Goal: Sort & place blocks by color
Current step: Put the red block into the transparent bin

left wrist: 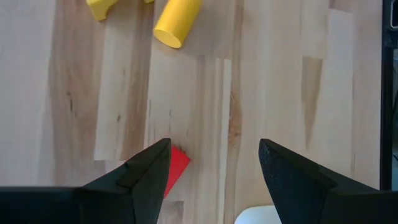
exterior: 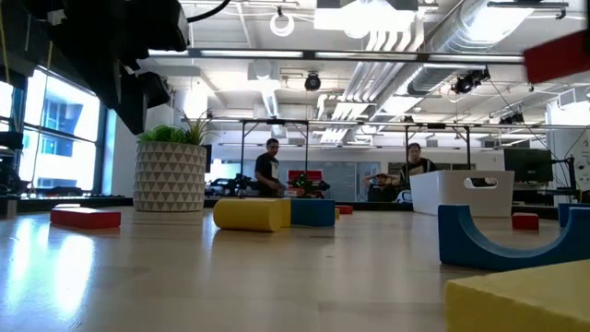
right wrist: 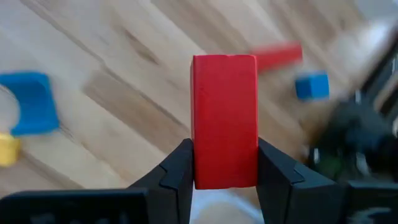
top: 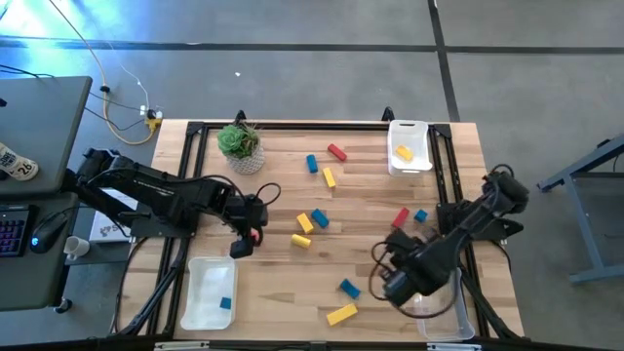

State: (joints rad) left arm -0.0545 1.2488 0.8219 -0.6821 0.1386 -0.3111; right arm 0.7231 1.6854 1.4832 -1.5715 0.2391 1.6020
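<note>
The left gripper (top: 246, 237) hangs over the table's left-middle, fingers partly open; the right gripper (right wrist: 224, 163), near the front right, is clamped with fingers partly closed

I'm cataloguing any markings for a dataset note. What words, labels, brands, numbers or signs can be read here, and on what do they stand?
"26", or possibly "2G": dark characters on a small white tag lying on the grey side desk at far left; not certain.
Printed white sheet beside the left arm: too small to read.
Red, blue and yellow blocks, white trays, white patterned plant pot: no text visible.
</note>
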